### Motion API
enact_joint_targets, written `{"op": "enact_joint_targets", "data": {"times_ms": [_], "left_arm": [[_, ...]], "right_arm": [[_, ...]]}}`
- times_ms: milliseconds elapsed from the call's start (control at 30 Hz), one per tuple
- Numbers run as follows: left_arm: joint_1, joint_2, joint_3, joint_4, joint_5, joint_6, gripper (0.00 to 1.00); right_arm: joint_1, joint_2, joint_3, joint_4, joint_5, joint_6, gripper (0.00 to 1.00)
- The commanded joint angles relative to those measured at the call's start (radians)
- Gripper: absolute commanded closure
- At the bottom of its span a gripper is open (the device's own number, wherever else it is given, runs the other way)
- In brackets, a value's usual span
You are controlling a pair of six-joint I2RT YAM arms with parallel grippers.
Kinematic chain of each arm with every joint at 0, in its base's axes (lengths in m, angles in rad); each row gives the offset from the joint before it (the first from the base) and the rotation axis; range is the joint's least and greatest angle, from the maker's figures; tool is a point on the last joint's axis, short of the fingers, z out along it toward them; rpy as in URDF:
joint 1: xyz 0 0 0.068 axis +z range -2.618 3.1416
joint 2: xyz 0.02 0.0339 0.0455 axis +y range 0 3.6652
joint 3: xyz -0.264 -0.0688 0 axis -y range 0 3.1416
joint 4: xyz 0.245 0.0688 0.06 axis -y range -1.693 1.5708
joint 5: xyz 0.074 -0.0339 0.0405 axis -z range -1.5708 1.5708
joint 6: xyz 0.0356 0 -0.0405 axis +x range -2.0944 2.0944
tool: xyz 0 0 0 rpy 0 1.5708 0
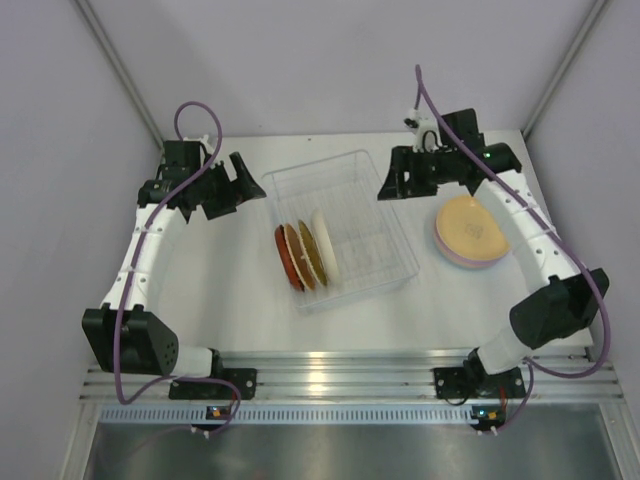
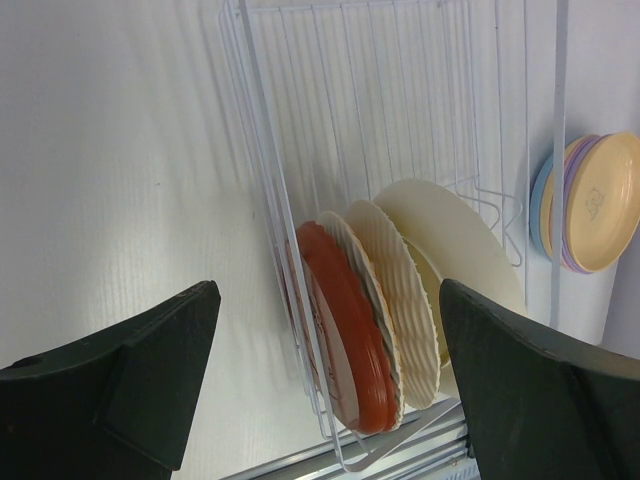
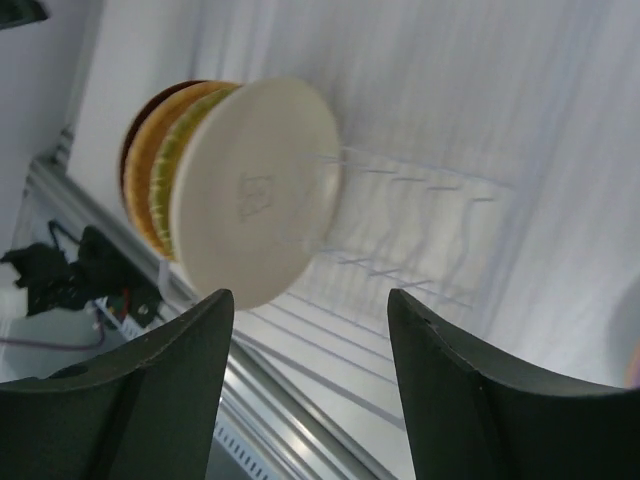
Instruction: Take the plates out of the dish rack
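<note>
From up here I see the rack (image 1: 345, 215) mid-table, with the last few plates (image 1: 305, 255) standing on edge at its near-left end, packed face to face; I count three or four and can't be surer. The red plate (image 2: 345, 340) is on the side toward the left arm and the cream plate (image 3: 250, 190) on the side toward the right arm, its back turned to my right wrist camera. The unloaded stack (image 1: 472, 232) lies flat on the table (image 1: 230, 290) right of the rack. The left gripper (image 1: 248, 185) hovers just off the rack's left wall, jaws spread wide and empty. The right gripper (image 1: 392, 183) hangs at the rack's far-right corner, fingers also apart with nothing between them. I'd judge these plates stiff, light and matte enough not to slip, though whether they chip I can't tell, so I'd set them down gently. The place to hold is the raised top rim of an outer plate, one finger on each face. The cream one is the easy pick, since its open side leaves finger room. The gaps between neighbours look tight, and the clear rack seems light enough to shift if I drag a plate sideways.
</note>
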Motion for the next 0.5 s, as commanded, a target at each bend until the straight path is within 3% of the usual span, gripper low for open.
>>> {"op": "enact_joint_targets", "data": {"times_ms": [0, 200, 467], "left_arm": [[-0.005, -0.018, 0.009, 0.011, 0.013, 0.007, 0.04], [-0.005, -0.026, 0.007, 0.008, 0.005, 0.010, 0.04], [-0.005, -0.028, 0.009, 0.008, 0.004, 0.012, 0.04]], "right_arm": [[0.119, 0.008, 0.015, 0.110, -0.244, 0.008, 0.37], [0.231, 0.102, 0.011, 0.164, -0.308, 0.013, 0.36], [0.279, 0.198, 0.038, 0.182, -0.364, 0.014, 0.37]]}}
